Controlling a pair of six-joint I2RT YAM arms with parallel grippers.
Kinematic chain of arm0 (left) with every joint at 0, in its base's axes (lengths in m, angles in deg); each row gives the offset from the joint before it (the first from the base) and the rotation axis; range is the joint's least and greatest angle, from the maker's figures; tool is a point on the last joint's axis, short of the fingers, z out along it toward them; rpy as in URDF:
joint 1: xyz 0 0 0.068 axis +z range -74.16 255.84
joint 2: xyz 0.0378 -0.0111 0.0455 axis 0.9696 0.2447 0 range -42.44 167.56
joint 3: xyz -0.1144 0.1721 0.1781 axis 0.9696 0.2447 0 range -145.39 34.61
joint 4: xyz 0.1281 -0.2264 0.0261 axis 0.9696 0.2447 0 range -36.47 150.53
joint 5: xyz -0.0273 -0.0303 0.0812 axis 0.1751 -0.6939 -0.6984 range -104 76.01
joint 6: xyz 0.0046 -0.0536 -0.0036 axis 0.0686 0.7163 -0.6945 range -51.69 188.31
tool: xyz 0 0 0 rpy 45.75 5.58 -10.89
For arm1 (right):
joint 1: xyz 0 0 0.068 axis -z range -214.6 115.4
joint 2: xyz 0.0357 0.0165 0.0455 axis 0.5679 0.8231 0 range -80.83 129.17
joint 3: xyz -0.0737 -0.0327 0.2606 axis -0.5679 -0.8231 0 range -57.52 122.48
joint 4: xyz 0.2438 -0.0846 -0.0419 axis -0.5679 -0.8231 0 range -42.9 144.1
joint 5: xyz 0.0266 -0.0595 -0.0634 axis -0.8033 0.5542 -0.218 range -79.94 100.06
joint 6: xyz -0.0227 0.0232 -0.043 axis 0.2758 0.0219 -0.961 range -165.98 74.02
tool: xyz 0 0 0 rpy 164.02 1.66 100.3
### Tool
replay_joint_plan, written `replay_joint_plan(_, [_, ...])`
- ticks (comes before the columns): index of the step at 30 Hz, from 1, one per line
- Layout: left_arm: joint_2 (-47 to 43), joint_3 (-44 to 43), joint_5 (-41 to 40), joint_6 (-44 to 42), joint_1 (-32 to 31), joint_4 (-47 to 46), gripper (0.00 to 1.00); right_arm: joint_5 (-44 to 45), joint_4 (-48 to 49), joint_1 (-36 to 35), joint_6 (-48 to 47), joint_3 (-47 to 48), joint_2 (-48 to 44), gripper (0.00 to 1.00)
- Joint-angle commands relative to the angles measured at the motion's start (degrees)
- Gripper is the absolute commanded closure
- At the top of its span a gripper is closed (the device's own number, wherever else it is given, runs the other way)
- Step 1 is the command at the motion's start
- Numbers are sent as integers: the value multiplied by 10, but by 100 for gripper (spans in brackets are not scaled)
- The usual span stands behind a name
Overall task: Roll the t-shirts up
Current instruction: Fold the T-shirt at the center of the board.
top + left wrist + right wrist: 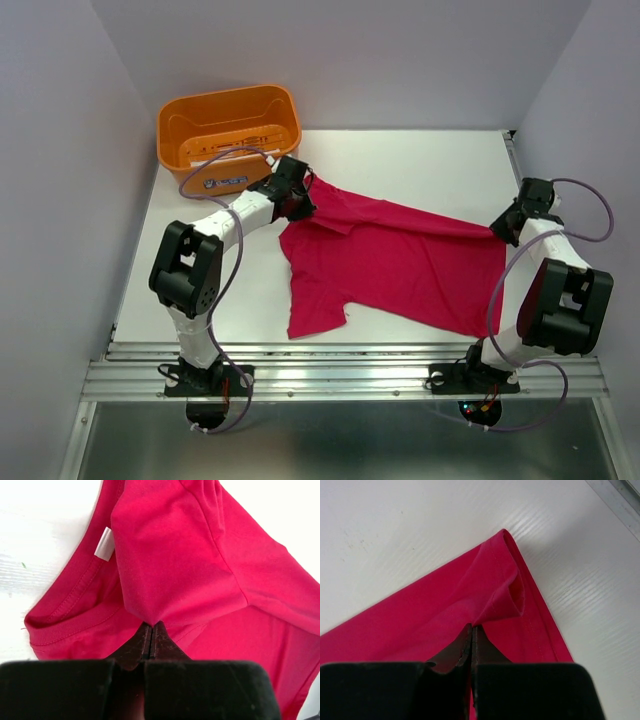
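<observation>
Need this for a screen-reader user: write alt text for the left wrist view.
The left gripper is shut on a fold of the crimson t-shirt beside its collar, where a white label shows. White table lies behind.

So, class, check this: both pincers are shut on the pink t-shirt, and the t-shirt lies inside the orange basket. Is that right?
One part is wrong. The t-shirt is not inside the orange basket; it lies spread on the white table, as the top external view shows. The left pincer and right pincer are indeed shut on it.
</observation>
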Motion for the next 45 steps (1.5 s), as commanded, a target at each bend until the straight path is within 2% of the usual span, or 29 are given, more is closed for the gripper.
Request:
replay_joint_plan(1, [-28, 18, 23, 28, -3, -23, 100, -2, 1, 0, -3, -20, -24, 99])
replay_joint_plan(6, [-40, 52, 33, 57, -5, -39, 100, -2, 5, 0, -2, -38, -29, 99])
replay_joint_plan(17, [-102, 71, 21, 61, -15, -39, 100, -12, 8, 0, 4, -39, -30, 99])
replay_joint_plan(22, [-102, 77, 23, 69, -33, -38, 100, -12, 10, 0, 6, -41, -30, 99])
replay_joint_plan(29, [-93, 99, 17, 76, -32, -38, 100, 0, 7, 0, 1, -45, -34, 99])
replay_joint_plan(35, [-103, 155, 13, 86, -33, -56, 100, 12, 3, 0, 3, -54, -39, 99])
replay_joint_plan(45, [-92, 171, -8, 77, -33, -59, 100, 35, -2, 0, 5, -68, -51, 99])
